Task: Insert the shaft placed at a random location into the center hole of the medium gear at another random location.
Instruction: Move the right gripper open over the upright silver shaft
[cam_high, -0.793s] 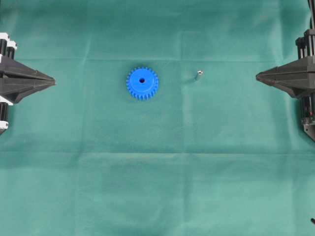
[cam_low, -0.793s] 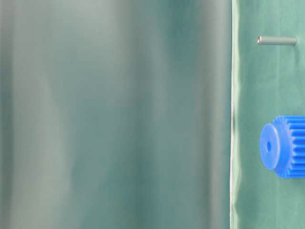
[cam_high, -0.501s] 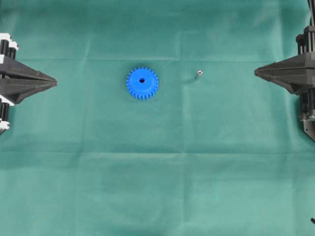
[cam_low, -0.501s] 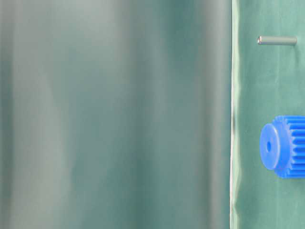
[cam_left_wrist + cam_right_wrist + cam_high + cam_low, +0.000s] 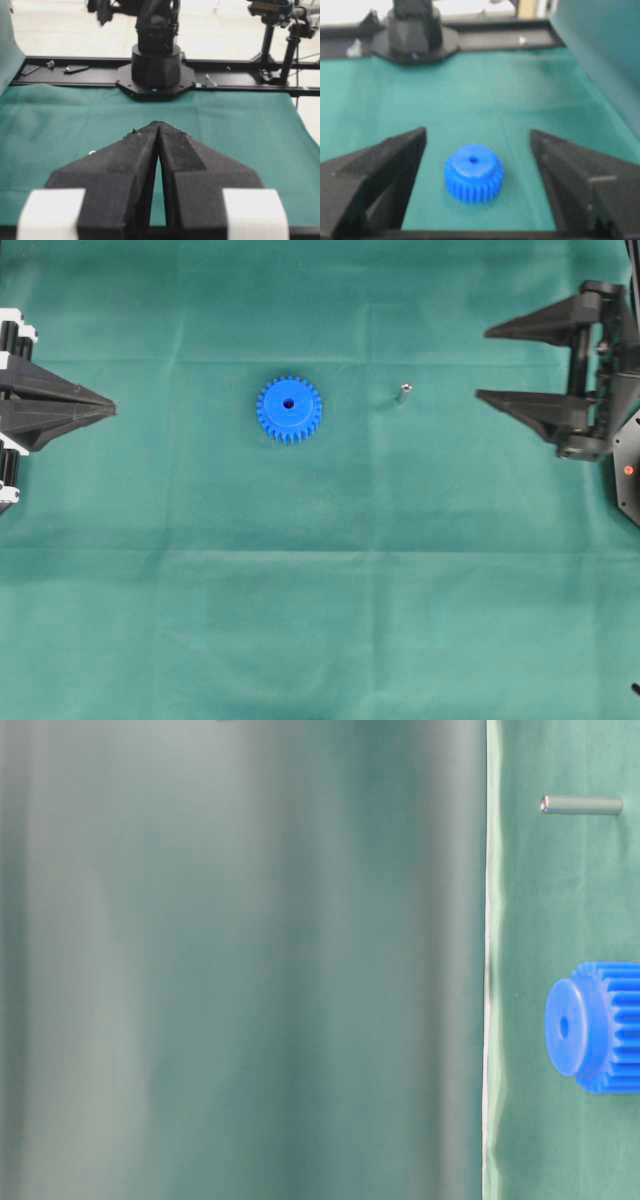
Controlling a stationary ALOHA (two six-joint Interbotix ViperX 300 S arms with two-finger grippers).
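Between medium gear [image 5: 289, 409] and right gripper [image 5: 482, 364]: shaft [image 5: 403, 393], unobstructed.

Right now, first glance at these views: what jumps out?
The bright blue medium gear lies flat on the green cloth, a bit left of centre in the overhead view, its center hole facing up. The tiny silvery shaft stands apart to its right. The right gripper is spread wide open at the right edge, facing the shaft, while the left gripper sits shut at the left edge.
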